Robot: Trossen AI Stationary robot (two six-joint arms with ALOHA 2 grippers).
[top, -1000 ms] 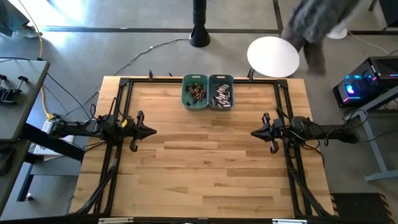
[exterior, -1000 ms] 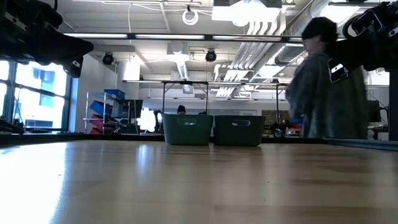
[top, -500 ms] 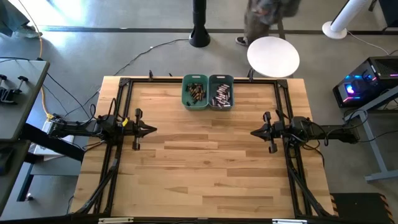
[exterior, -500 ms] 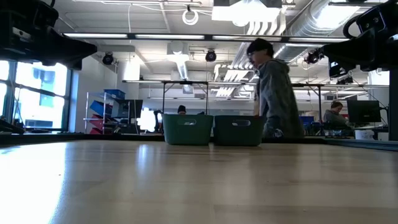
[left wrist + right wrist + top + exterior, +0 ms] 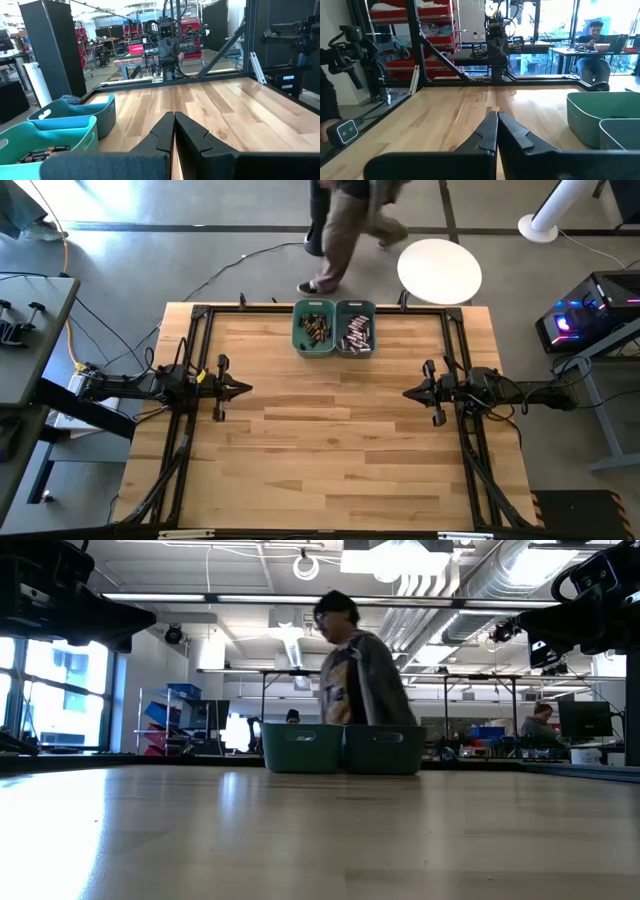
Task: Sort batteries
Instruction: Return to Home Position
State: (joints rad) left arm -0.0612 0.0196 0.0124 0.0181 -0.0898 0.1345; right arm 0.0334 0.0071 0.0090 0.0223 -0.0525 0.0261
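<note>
At the far edge of the surface (image 5: 330,440) the green bin (image 5: 297,330) and the blue-grey bin (image 5: 373,320) sit touching side by side, with the copper-brown batteries (image 5: 316,328) heaped in the green one and the silvery batteries (image 5: 356,333) in the other. I can't make out a loose cell anywhere on the bare wood, so the sorting looks finished to me. My left tool (image 5: 245,389) hangs over its own side of the surface, well apart from the bins, fingers pressed together on nothing. My right tool (image 5: 408,393) mirrors it opposite, also closed and empty. If I had to lift one more cell, I'd expect it light, hard and slick (and quick to roll), so I'd pinch across the middle of the barrel, square to its length, and choose one lying on top of the heap. A person (image 5: 345,230) walks past beyond the bins, clear of both arms.
</note>
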